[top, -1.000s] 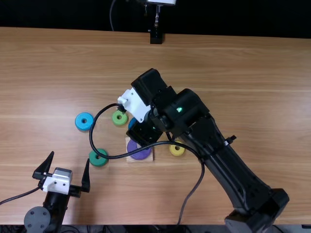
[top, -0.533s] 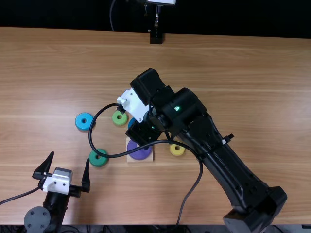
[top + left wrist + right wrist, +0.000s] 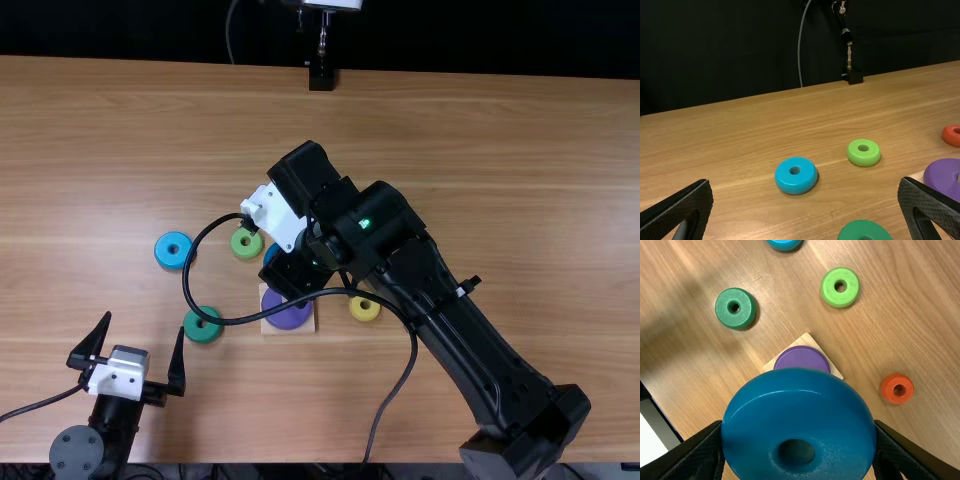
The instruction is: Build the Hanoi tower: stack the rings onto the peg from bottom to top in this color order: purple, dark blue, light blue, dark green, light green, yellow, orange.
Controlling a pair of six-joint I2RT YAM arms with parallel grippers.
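One ring of seven, the purple ring [image 3: 288, 316], is judged to be placed: it is seen on the wooden base [image 3: 270, 328], just below the middle of the top view's frame. Whether it is fully seated around the peg cannot be told. The dark blue ring [image 3: 800, 415], second in the order, is gripped between the two fingers of the right gripper [image 3: 799, 425], which are spread only as far as the ring's width; to be lined up with the peg and lowered is judged to be its next step. Five more are left to be stacked after it. In the top view, the light blue ring [image 3: 167, 252] and light green ring [image 3: 239, 250] are found left of centre, the dark green ring [image 3: 203, 337] lower left, and the yellow ring [image 3: 362, 315] just right of the base. The orange ring [image 3: 888, 388] is seen on the table [image 3: 920, 440] in the right wrist view, apart from the base. By the left gripper [image 3: 144, 325], lower left, nothing is held; its fingers are parted widely.
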